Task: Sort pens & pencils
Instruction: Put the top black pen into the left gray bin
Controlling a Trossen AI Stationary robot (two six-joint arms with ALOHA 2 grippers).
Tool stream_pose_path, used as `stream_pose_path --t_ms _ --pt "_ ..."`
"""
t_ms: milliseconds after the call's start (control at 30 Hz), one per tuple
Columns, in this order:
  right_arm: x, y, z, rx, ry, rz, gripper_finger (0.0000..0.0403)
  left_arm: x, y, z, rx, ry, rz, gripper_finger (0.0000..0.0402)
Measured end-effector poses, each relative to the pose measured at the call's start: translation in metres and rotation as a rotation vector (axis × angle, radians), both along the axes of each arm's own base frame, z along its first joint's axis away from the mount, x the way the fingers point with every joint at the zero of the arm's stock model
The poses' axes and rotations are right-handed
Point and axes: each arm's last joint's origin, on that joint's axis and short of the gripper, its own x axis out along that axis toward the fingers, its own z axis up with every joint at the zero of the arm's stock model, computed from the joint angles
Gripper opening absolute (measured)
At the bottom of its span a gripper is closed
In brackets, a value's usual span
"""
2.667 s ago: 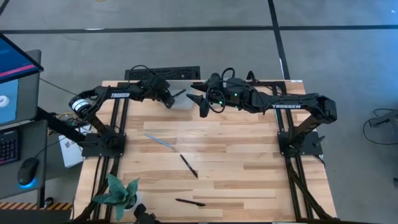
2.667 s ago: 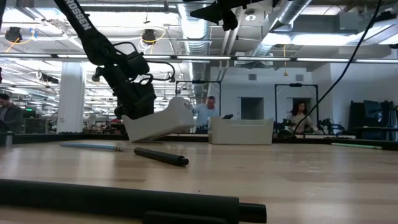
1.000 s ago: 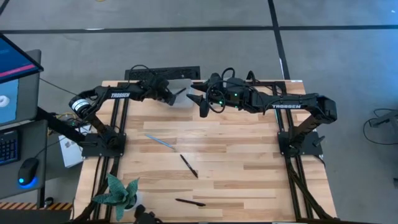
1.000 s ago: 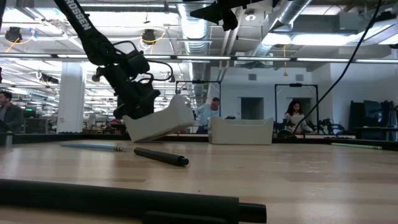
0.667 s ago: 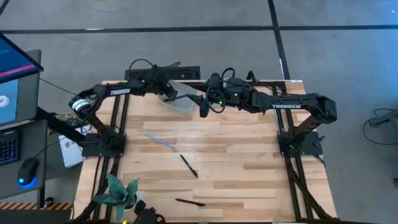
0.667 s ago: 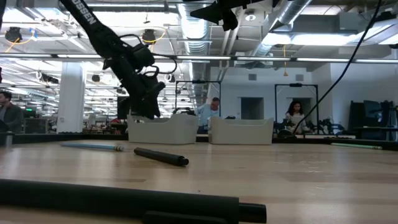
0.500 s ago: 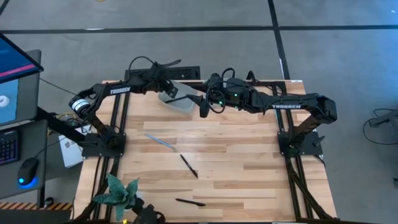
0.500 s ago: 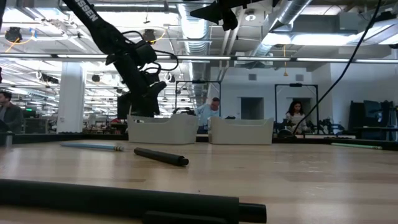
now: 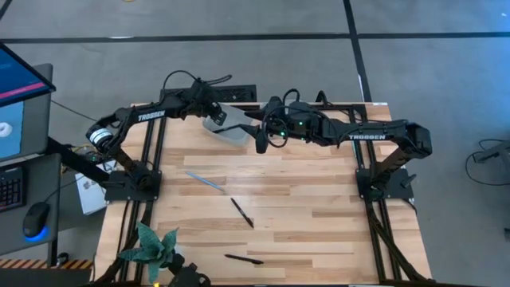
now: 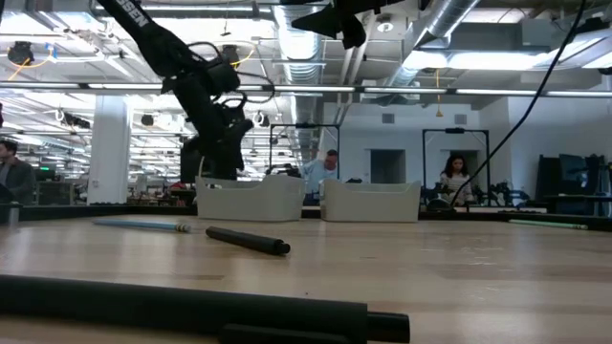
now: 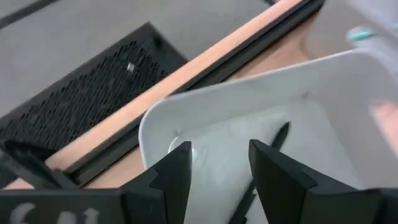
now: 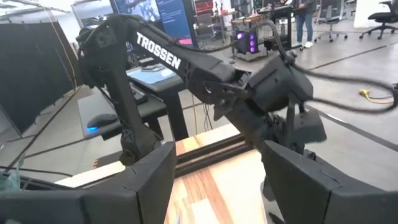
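the left gripper (image 9: 213,112) fingers (image 11: 168,177) are spread and released over a white tray (image 11: 236,124) at twelve o'clock on the worktop (image 9: 319,207), a black stick (image 11: 273,140) inside. the right gripper (image 9: 259,137) hangs beside it, fingers apart and empty. a teal stick (image 9: 205,182) lies diagonally toward six o'clock, nearest the left arm; two black sticks (image 9: 241,212) lie farther.

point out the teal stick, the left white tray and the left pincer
teal stick (image 9: 205,182), high view, middle of its shaft
left white tray (image 10: 251,200), low view, front wall
left pincer (image 11: 219,168), left wrist view, midway between its open fingertips
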Motion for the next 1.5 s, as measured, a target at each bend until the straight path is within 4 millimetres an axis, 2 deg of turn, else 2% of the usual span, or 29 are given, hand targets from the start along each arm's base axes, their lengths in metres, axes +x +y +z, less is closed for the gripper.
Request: stream_pose_path --t_ms 100,267,500,700,900,1200,1367,1500 --pt "0.0 0.0 -0.002 0.003 0.02 0.0 0.026 -0.003 -0.004 0.017 0.046 -0.051 -0.033 0.0152" --pt "-0.001 -0.002 -0.004 0.007 0.041 -0.007 0.026 -0.012 -0.019 0.057 0.127 -0.203 -0.129 0.0152" --pt "-0.004 -0.011 -0.011 0.029 0.112 -0.035 0.026 -0.033 -0.053 0.11 0.246 -0.37 -0.238 0.0152" --pt "-0.007 -0.016 -0.019 0.133 0.174 -0.068 0.026 -0.043 -0.085 0.139 0.339 -0.447 -0.315 0.0152" --pt "-0.009 -0.016 -0.026 0.148 0.245 -0.072 0.026 -0.041 -0.108 0.145 0.326 -0.466 -0.398 0.0152" --pt "-0.014 -0.012 -0.038 0.169 0.38 -0.071 0.026 -0.025 -0.138 0.136 0.265 -0.411 -0.567 0.0152" --pt "-0.016 -0.003 -0.043 0.175 0.446 -0.051 0.026 -0.018 -0.156 0.133 0.239 -0.39 -0.66 0.0152" --pt "-0.015 0.011 -0.045 0.139 0.477 -0.001 0.026 -0.013 -0.168 0.133 0.243 -0.389 -0.695 0.0152"
